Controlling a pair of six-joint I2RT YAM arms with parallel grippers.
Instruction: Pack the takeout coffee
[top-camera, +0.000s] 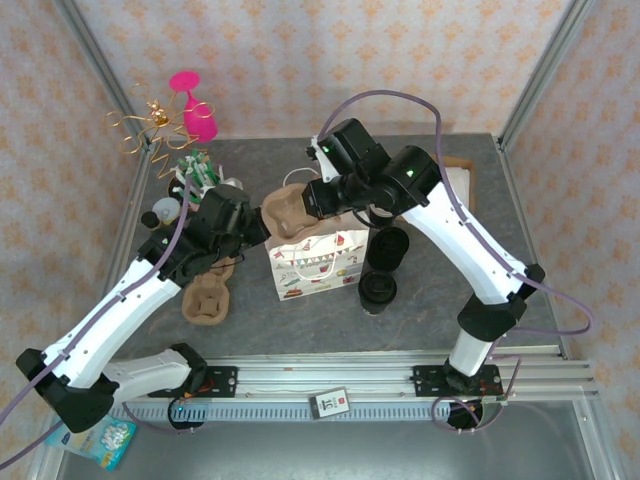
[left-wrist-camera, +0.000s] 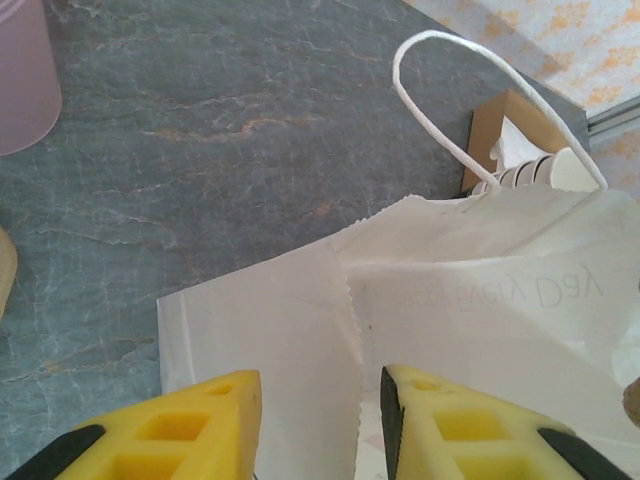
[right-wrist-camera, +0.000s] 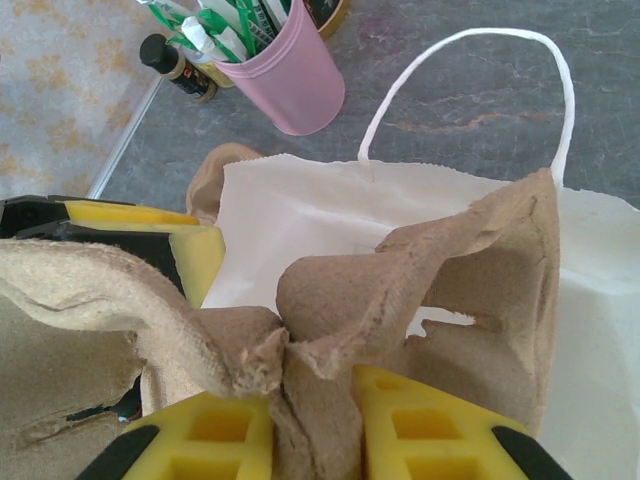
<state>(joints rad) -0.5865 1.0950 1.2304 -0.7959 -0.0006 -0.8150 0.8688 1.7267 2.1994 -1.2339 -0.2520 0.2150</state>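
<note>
While loading the pulp tray, not yet touching the coffee cup: lidded, on the table, near right of the bag. Pinches the tray tight in the right gripper, over the bag mouth. Straddles the bag's left rim with the left gripper, jaws part open, clamping nothing. Next: seat tray flat, keep mouth spread, then fetch cup. Can't see bag bottom; hard to separate cup from dark stack just behind; far box cut off.
</note>
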